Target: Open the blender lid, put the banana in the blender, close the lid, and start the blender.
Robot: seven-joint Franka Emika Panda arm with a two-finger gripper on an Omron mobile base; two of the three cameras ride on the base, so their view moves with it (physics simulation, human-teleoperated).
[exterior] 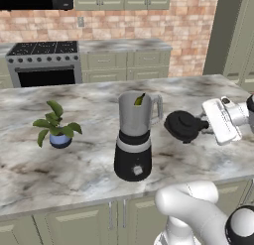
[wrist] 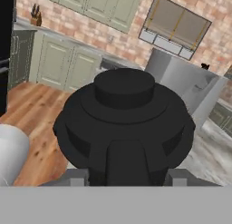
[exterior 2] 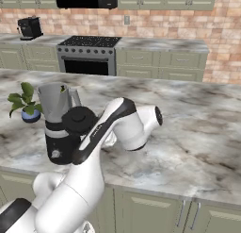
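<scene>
From behind-left and behind-right of the arm, your two base views look forward and down over the same marbled tabletop (exterior: 59,174), sharing the blender (exterior: 135,137) and potted plant (exterior: 56,124). Your hand view sits very close behind the blender lid (wrist: 124,123).

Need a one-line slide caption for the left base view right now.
Pincer holds the blender lid beside the open blender, banana already inside.

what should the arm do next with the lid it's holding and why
Probably carry the blender lid leftward until it sits above the open jar of the blender, then lower it on. The banana already sits inside the jar, the jar's mouth is uncovered, and the gripper holds the lid in the air to the jar's right.
</scene>
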